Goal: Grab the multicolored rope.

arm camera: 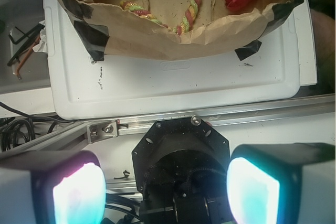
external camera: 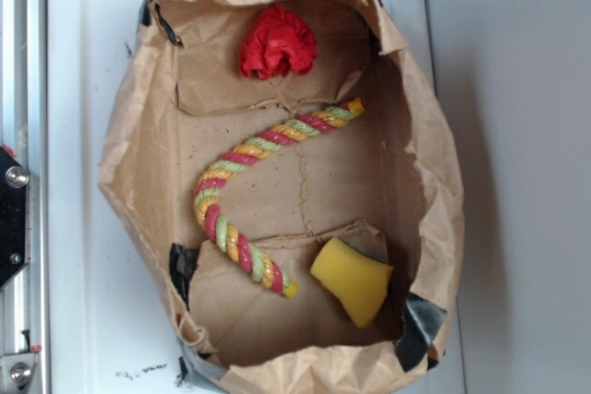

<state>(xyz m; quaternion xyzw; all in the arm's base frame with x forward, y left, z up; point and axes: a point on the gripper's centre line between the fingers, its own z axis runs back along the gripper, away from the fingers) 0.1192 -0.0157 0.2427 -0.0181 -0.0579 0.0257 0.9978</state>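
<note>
The multicolored rope (external camera: 242,193), twisted of red-pink, yellow-orange and light green strands, lies curved on the floor of a brown paper-lined bin (external camera: 138,163). Part of it shows in the wrist view (arm camera: 190,10) over the bin's near wall. My gripper (arm camera: 167,187) does not show in the exterior view. In the wrist view its two glowing pads (arm camera: 79,195) stand wide apart with nothing between them. It hangs above the robot's black base, well outside the bin.
A red cloth ball (external camera: 277,41) sits at the bin's far end and a yellow sponge block (external camera: 352,279) at its near right corner. The bin stands on a white tray (arm camera: 173,85). An aluminium rail (arm camera: 210,119) and loose cables (arm camera: 21,129) lie beside the base.
</note>
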